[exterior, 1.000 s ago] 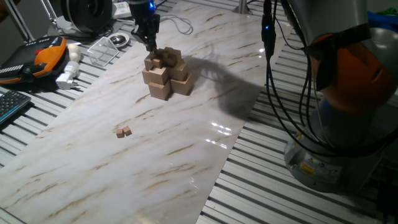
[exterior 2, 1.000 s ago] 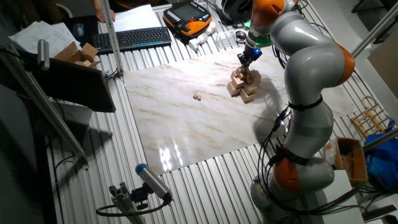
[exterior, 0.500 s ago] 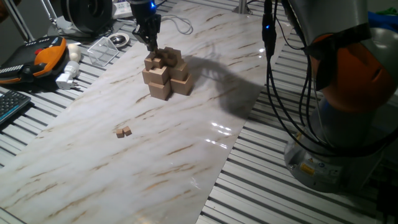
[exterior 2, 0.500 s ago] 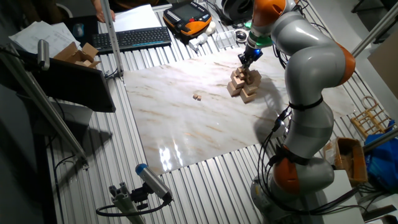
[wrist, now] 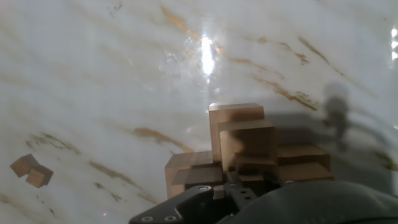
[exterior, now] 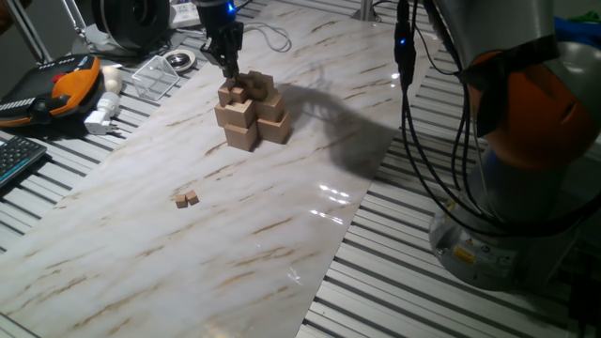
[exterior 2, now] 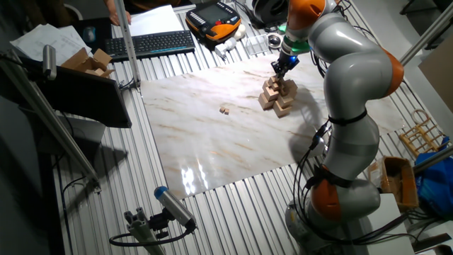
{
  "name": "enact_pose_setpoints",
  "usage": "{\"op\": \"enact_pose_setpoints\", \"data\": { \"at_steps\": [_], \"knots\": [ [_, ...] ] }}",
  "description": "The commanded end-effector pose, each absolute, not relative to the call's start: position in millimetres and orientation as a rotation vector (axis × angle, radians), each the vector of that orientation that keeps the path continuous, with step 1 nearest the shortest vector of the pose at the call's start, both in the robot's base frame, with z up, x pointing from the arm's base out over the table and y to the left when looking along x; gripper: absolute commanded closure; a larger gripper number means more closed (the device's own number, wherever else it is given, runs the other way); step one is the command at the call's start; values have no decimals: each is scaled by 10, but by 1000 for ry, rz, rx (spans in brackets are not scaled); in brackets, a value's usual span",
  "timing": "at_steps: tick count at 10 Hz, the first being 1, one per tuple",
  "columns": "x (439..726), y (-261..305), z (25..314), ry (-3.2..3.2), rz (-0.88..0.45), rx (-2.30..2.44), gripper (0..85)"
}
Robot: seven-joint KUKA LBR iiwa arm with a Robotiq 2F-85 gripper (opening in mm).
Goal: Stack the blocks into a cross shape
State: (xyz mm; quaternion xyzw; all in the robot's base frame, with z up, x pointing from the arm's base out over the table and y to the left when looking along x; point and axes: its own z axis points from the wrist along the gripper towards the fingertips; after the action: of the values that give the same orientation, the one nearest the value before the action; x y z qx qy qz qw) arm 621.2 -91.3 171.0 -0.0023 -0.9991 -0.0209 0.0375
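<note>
The cross shape is a tiered pile of light-tan wooden cubes at the far middle of the marble board; it also shows in the other fixed view and the hand view. My gripper points down at the pile's top on its far-left side, and it shows in the other fixed view too. Its fingers are close together on a tiny block that sits at the pile's top. Two more tiny blocks lie side by side on the board, well in front of the pile.
The marble board lies on a slatted metal table. Past its far-left edge are an orange-and-black pendant, a white plug, a clear tray and a keyboard. The arm's base and cables are at the right.
</note>
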Motion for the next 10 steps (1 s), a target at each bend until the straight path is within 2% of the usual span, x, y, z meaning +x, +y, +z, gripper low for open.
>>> {"op": "enact_pose_setpoints", "data": {
  "at_steps": [1, 4, 10],
  "knots": [
    [6211, -913, 1710, -3064, -65, -8, 850],
    [6205, -911, 1714, -3057, -102, -27, 850],
    [6198, -907, 1721, -3066, -58, -20, 850]
  ]
}}
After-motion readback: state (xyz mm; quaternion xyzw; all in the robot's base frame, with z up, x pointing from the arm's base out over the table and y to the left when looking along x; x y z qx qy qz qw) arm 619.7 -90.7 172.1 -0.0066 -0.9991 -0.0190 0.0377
